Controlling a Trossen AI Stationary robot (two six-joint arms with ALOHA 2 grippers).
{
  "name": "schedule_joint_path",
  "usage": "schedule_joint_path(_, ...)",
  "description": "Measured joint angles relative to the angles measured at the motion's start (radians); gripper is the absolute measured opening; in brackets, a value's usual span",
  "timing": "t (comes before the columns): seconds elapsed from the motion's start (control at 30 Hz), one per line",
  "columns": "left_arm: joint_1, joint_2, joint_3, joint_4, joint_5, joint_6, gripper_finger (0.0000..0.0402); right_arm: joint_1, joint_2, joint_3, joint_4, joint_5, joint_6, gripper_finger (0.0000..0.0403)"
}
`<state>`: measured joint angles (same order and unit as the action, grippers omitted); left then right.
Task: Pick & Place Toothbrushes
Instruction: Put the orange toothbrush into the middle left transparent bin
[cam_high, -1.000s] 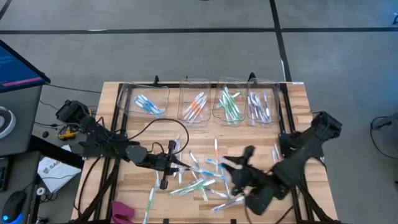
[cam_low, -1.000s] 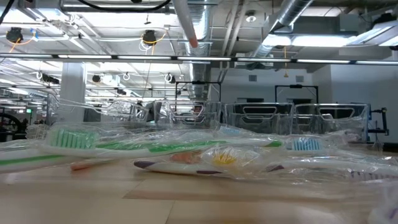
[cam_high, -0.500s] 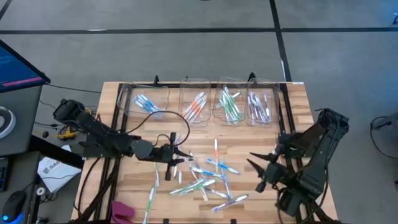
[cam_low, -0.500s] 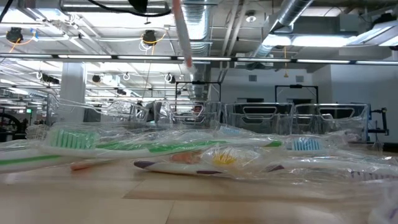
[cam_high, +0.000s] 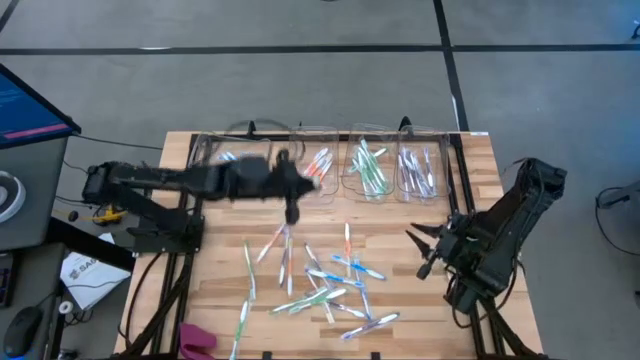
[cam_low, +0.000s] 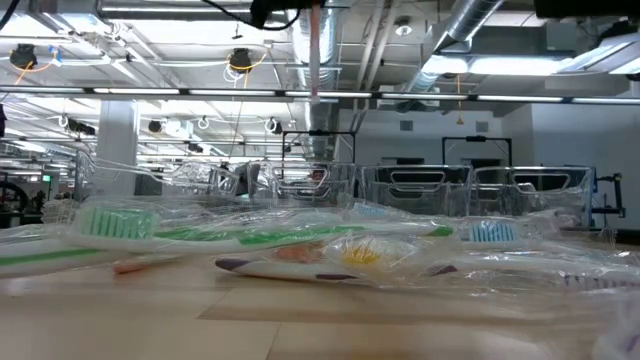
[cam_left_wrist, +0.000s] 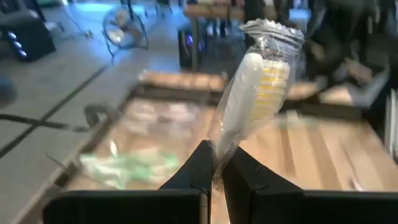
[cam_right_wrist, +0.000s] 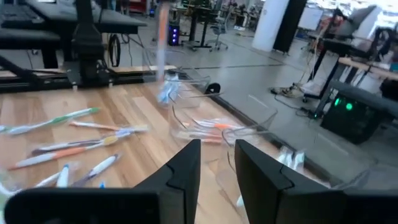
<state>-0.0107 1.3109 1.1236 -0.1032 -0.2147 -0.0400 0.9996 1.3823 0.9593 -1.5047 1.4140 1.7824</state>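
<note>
wooden slatted table (cam_high: 470, 150): left gripper (cam_high: 291, 213) carries a wrapped white-and-yellow toothbrush (cam_left_wrist: 252, 93) toward clear plastic bins (cam_high: 318, 160).
fingers clenched on its handle for sorting; right gripper (cam_high: 420, 252) waits aside, empty, fingers parted.

Left claw (cam_high: 291, 212) motion-blurred in the high view. Wrapped toothbrush (cam_left_wrist: 255, 93) shows its head in the left wrist view; handle hangs below the fingers (cam_left_wrist: 198, 167).

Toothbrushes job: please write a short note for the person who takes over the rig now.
Left gripper: shut on a wrapped toothbrush, lifted near the clear bins.
Right gripper: empty, jaws apart, raised at the table's right side.
Done: some toothbrushes lie in all four bins.
Left: drop the held one into a bin, then clear the loose toothbrushes scattered on the table.
</note>
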Motion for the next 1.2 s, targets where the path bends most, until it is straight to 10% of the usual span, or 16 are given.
schedule_joint_path(0.4, 0.386, 0.084, 0.087, -0.054, 0.128, -0.128, 0.0009, -0.001, -0.015, -0.019, 0.029, 0.0, 0.07, 0.0092)
schedule_joint_path(1.2, 0.526, 0.336, 0.086, -0.139, 0.2, -0.264, 0.0044, -0.001, -0.015, -0.018, 0.049, 0.001, 0.066, 0.0092)
